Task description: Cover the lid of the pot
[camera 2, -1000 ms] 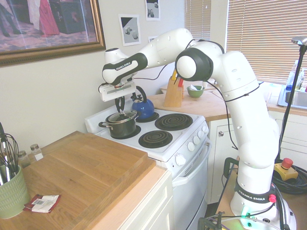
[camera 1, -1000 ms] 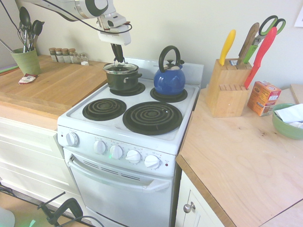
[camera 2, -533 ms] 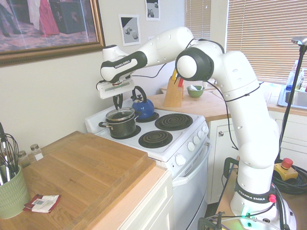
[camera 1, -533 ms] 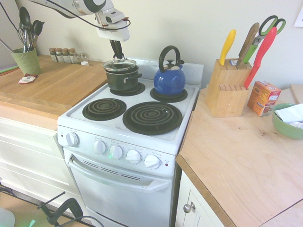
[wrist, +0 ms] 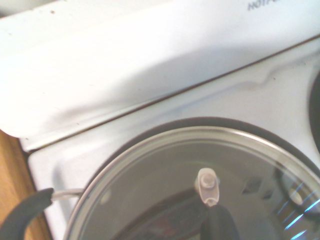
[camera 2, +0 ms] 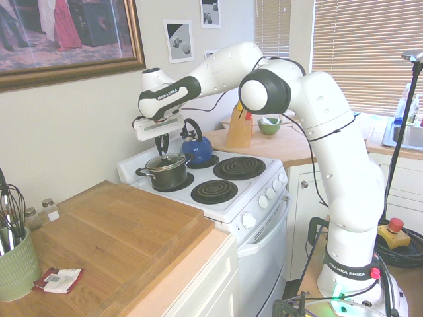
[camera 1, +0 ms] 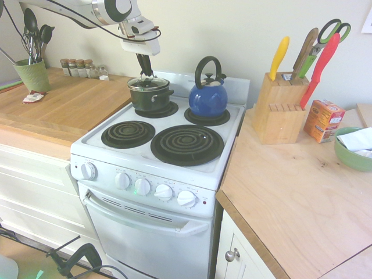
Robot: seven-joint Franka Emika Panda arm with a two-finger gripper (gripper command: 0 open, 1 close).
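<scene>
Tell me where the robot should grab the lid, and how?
By the small knob, probably from straight above: it stands up mid-lid, while the rim sits low on the pot.

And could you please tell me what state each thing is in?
Lid: over the pot
Pot: upright
Jaws: shut on the lid's knob
Kettle: upright, handle up
Oven door: closed
Knife block: upright, filled
Bowl: upright, cloth inside
</scene>
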